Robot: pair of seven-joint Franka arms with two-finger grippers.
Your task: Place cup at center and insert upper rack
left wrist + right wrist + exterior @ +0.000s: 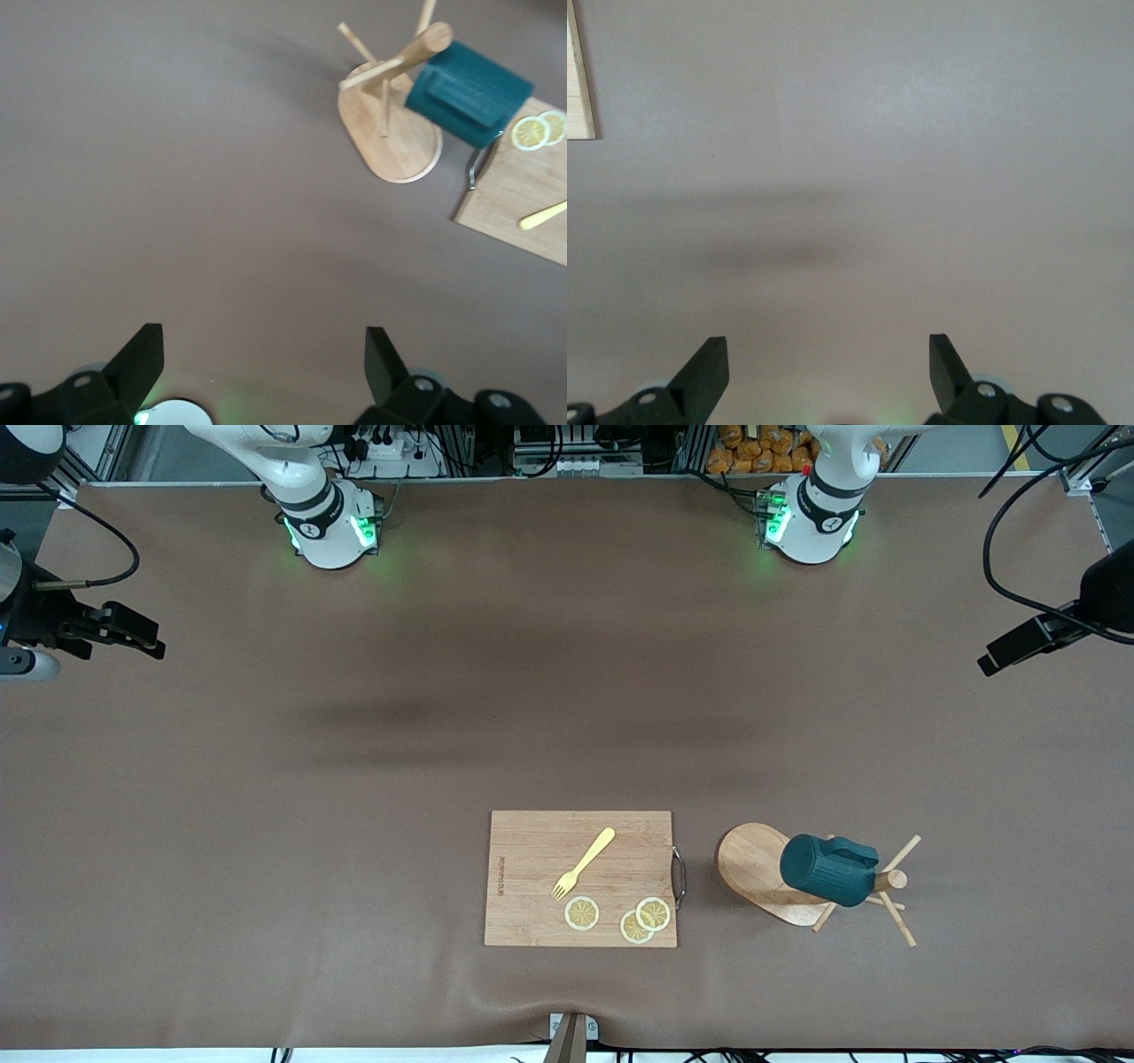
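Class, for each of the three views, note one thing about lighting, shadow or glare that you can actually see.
Front view: green lamps glow at both arm bases, and soft dark bands of shadow cross the bare table. Left wrist view: even light, with the cup hanging on the upper rack above a faint shadow. Right wrist view: a blurred dark streak lies on the table ahead of the open right pincer.

The cup [830, 870] hangs tilted on the rack [802, 884], above its oval base. The board [581, 878] lies just beside the rack, toward the right arm's end of the table. On the board lie a yellow fork [584, 862] and three lemon slices [619, 915].
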